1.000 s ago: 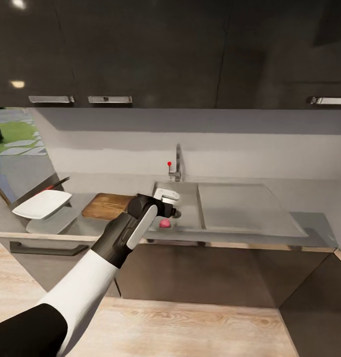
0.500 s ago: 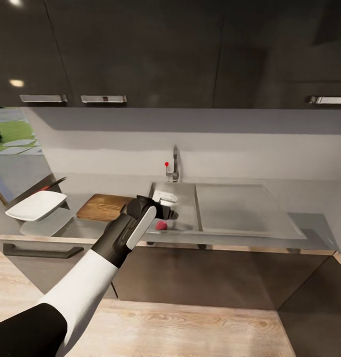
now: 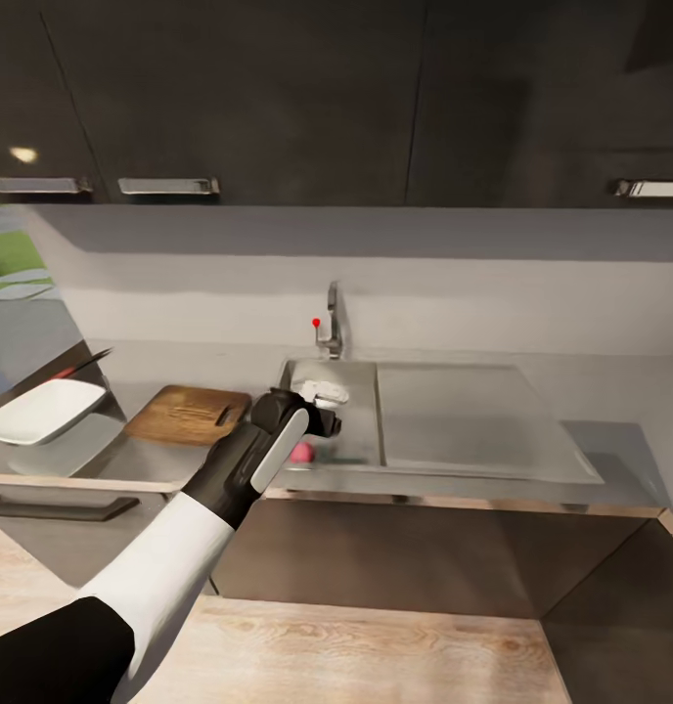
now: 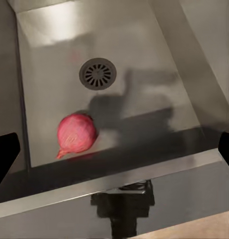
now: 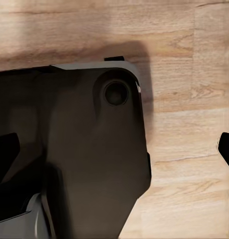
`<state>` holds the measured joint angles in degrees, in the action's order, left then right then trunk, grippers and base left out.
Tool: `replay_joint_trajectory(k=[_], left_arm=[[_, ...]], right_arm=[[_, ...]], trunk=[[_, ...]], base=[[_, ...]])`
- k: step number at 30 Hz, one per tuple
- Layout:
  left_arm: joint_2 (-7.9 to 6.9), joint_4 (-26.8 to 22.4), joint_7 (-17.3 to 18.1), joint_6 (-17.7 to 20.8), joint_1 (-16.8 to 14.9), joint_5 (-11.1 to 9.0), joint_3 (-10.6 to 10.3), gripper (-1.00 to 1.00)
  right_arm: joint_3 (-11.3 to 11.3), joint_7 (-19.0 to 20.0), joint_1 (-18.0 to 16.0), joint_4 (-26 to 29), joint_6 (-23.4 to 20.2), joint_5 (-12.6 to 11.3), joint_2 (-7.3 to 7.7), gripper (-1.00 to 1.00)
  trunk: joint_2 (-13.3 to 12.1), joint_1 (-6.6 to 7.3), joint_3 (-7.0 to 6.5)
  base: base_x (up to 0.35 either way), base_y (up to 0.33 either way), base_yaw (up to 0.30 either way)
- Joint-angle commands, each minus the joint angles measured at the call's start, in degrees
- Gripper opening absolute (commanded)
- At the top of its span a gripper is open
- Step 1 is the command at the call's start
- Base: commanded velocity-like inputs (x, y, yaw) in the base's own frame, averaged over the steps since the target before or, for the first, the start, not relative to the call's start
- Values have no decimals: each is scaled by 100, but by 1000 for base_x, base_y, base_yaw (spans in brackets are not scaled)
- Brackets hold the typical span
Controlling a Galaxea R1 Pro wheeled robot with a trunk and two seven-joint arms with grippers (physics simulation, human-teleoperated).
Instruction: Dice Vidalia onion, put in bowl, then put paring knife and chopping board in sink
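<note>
Steel sink (image 4: 159,69): round pink onion (image 4: 76,133), ribbed circular drain (image 4: 98,73).

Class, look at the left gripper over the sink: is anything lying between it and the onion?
Nothing visible does. In the left wrist view the onion lies alone on the bare floor of the sink, beside the drain, with the left gripper open above the basin and no object between them.
</note>
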<state>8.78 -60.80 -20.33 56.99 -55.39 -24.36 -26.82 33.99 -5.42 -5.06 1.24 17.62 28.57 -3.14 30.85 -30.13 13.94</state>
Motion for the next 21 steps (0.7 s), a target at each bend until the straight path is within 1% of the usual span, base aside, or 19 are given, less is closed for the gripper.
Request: replay_joint_trajectory(k=[1, 4, 5, 8, 9, 10, 14, 17, 21], left_arm=[[-2, -1, -59, 14, -7, -60, -8, 100], [-7, 95, -59, 12, -7, -60, 33, 100], [-7, 125, -59, 10, -7, -60, 99, 100], [-6, 213, -59, 7, -7, -60, 452, 100], [-6, 226, -59, 6, -7, -60, 513, 100], [-7, 275, -59, 6, -7, -60, 690, 100], [-8, 456, -59, -26, -7, -60, 859, 100], [-8, 507, -59, -188, -7, -60, 968, 100], [-10, 533, -59, -280, -7, -60, 1009, 100]], right_arm=[[37, -30, -4, -5, 14, 61, -2, 100], [37, -44, -3, -5, 14, 61, -1, 100], [37, -45, -4, -5, 14, 61, -2, 100], [37, -47, -2, -8, 14, 61, -3, 100], [37, -47, -3, -9, 14, 61, -3, 100], [37, -47, -2, -9, 14, 61, -3, 100], [37, -52, -4, -9, 14, 61, -3, 100], [37, -55, -4, -6, 14, 61, -3, 100], [37, -56, -3, -7, 14, 61, -3, 100]], trunk=[[9, -4, 19], [9, -4, 40], [9, -4, 44], [9, -4, 49], [9, -4, 49], [9, -4, 50], [9, -4, 50], [9, -4, 50], [9, -4, 50]], base=[[220, -235, 0], [212, -224, 0], [190, -194, 0], [144, -153, 0], [107, -125, 0], [46, -70, 0], [19, -28, 0], [3, -5, 0], [1, -2, 0]])
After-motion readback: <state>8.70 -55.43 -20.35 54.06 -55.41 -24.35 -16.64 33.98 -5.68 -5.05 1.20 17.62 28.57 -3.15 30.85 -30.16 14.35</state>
